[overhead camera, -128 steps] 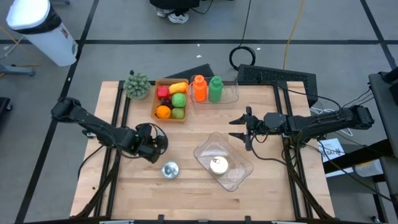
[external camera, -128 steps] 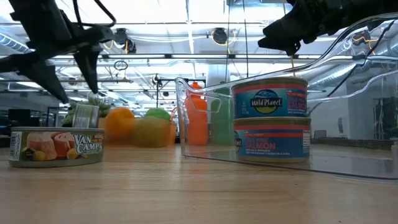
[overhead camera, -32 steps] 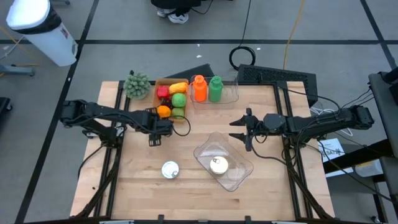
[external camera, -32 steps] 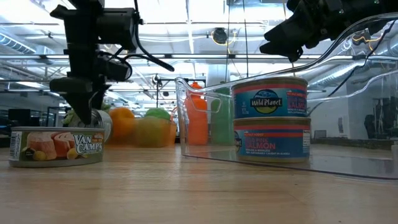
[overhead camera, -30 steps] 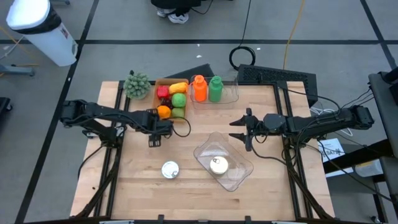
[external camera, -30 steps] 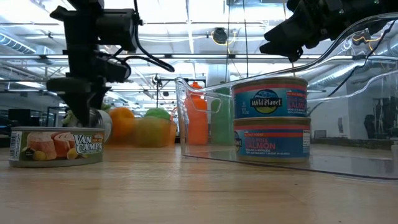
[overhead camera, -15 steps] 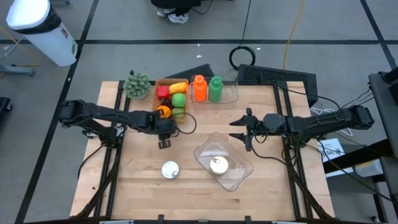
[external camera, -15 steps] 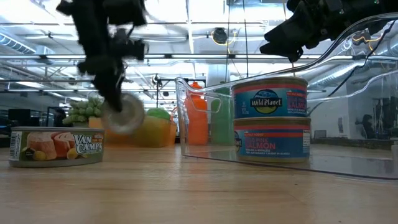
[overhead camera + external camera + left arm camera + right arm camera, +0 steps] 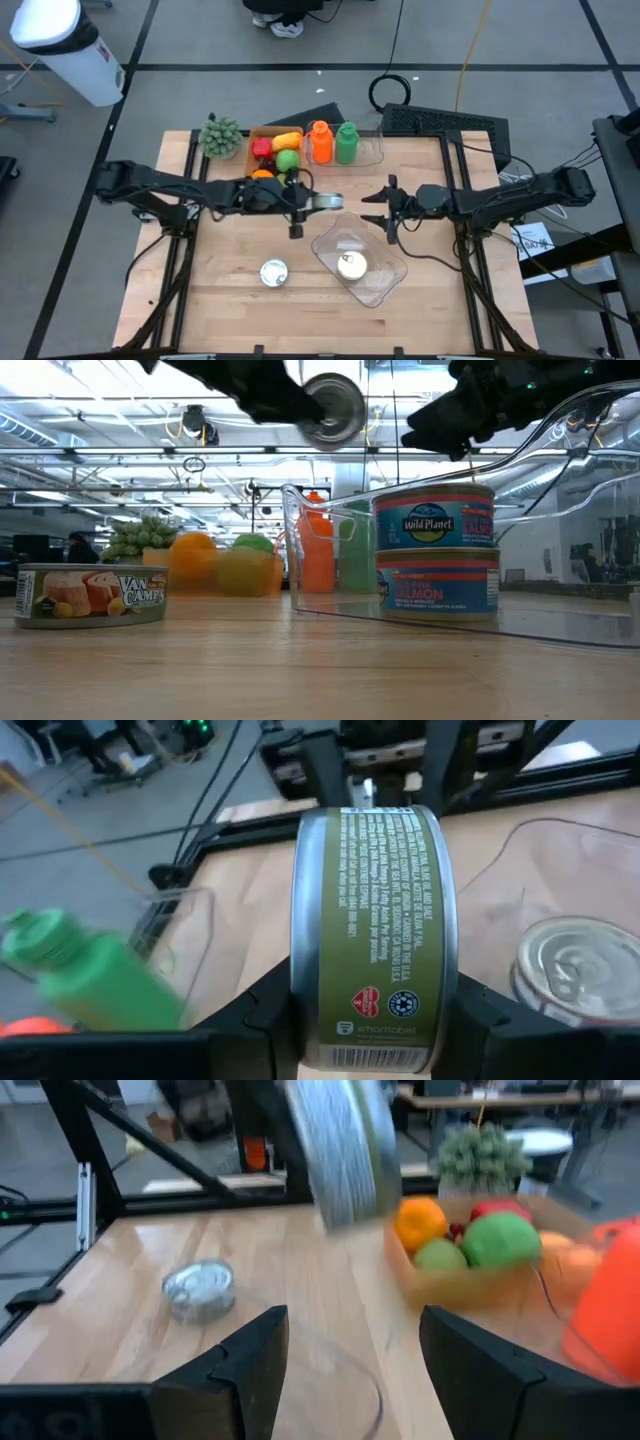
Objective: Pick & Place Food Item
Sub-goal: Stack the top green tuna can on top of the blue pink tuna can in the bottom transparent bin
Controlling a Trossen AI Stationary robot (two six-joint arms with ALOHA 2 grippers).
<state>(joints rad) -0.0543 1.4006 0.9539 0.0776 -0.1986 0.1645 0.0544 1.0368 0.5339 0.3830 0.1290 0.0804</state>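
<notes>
a lab: ceiling strip lights [image 9: 90,430], floor cables [image 9: 395,90], taped floor

In the low view, the can [image 9: 91,596] lying alone on the table [image 9: 300,670] reads "VAN CAMP'S". In the clear tray [image 9: 560,600], the upper can [image 9: 434,519] of the stack reads "Wild Planet"; the lower can [image 9: 437,584] shows "SALMON". In the left wrist view, the green-labelled can [image 9: 372,935] carries "smartlabel" beside small round seals; its fine white print is too small to read.

Grey floor [image 9: 180,90], black tape lines; white bin [image 9: 65,50]; ceiling strip lights [image 9: 420,400].
</notes>
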